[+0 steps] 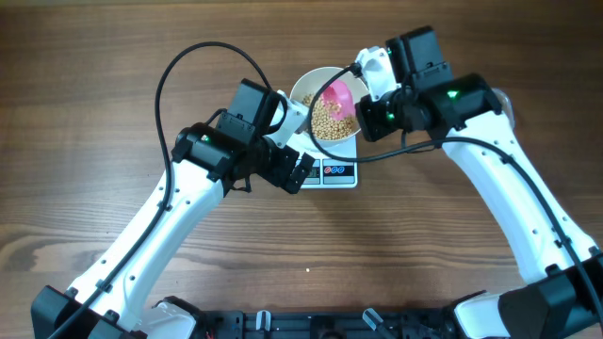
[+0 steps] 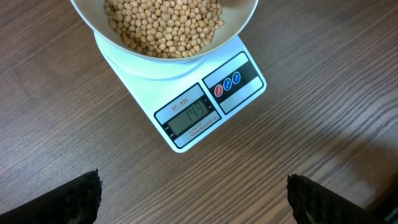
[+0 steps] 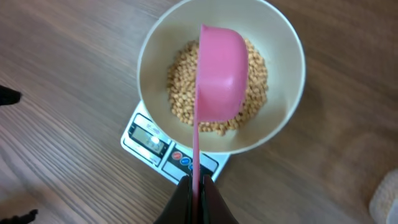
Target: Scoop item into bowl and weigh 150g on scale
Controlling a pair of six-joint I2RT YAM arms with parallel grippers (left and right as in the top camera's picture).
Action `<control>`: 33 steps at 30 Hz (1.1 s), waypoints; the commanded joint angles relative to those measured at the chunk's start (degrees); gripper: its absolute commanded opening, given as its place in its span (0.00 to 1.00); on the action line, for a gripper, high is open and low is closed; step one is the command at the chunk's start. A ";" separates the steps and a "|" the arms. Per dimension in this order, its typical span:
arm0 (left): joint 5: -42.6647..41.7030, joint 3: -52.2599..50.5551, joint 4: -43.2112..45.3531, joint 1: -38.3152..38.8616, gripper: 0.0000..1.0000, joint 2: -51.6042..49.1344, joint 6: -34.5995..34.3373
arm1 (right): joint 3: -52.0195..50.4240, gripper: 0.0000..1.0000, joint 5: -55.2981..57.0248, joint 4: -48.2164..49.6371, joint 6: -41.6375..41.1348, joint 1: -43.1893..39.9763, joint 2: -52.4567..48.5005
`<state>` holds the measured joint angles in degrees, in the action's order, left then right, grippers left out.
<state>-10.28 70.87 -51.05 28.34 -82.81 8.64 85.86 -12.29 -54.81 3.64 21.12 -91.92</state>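
Right gripper [image 3: 198, 202] pinched tight on thin handle of pink plastic scoop [image 3: 221, 68]. Just ahead of fingertips: scoop cup tipped on its side over beans [image 3: 180, 87], small, round, pale tan, heaped in smooth round white bowl [image 3: 283, 37]. Bowl sits on square white scale [image 3: 146, 140]; grey display reads 149. Wood-grain table [image 3: 62, 62] beyond. Left gripper [image 2: 193, 202] spread wide, empty, scale just ahead of it.

Table: brown wood-grain table [image 1: 301, 245], its grain running left to right in the overhead view.
On it: a white digital kitchen scale [image 2: 249, 87], lying flat toward the far middle, square body set in line with the grain.
Scale front: grey display [image 2: 188, 119] (digits look like 149) just beside a dark panel [image 2: 228, 83] with one red and two blue buttons, facing the near edge.
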 commanded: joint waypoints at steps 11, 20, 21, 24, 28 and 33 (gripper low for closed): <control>0.33 0.81 -0.04 -0.33 1.00 1.25 -0.52 | 1.51 0.04 -0.66 -0.13 -1.03 -0.85 -0.50; 0.33 0.81 -0.04 -0.33 1.00 1.25 -0.55 | 1.51 0.04 -1.68 -0.09 -0.76 -0.85 -0.50; 0.33 0.81 -0.04 -0.33 1.00 1.25 -0.52 | 1.51 0.04 -1.66 -0.09 -0.79 -0.85 -0.50; 0.33 0.81 -0.04 -0.33 1.00 1.25 -0.55 | 1.51 0.04 -1.66 -0.09 -0.72 -0.85 -0.50; 0.33 0.81 -0.04 -0.33 1.00 1.25 -0.55 | 1.51 0.04 -1.66 -0.07 -0.66 -0.85 -0.50; 0.33 0.81 -0.04 -0.33 1.00 1.25 -0.55 | 1.51 0.04 -1.66 -0.09 -0.66 -0.87 -0.50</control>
<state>-10.28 70.87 -51.05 28.34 -82.81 8.64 85.86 -13.06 -55.07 3.03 20.25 -91.92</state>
